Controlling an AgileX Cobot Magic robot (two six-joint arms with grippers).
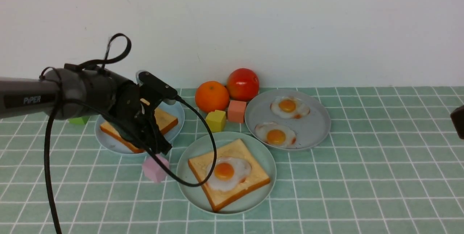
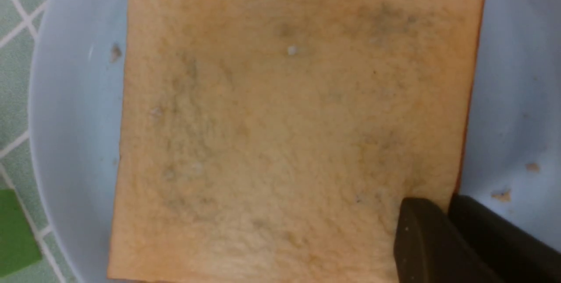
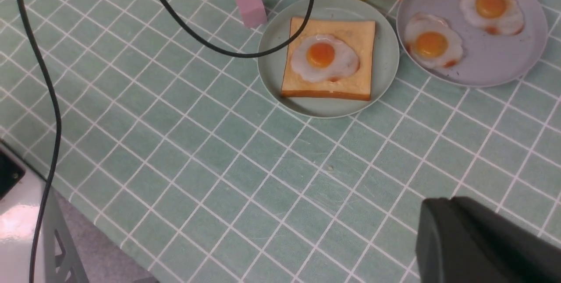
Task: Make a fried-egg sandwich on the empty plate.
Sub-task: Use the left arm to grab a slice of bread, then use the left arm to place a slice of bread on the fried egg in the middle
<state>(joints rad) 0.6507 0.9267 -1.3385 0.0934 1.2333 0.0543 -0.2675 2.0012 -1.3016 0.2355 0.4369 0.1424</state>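
Observation:
On the pale mint-green plate lies one toast slice with a fried egg on top. A second toast slice lies on the light blue plate. My left gripper is shut and empty, right at that slice's edge. My right gripper hangs shut and empty over bare tablecloth, far right; only a dark corner of it shows in the front view.
A grey plate holds two more fried eggs. An orange, a tomato, yellow, salmon, pink and green blocks stand around. The left arm's cable loops over the mint plate.

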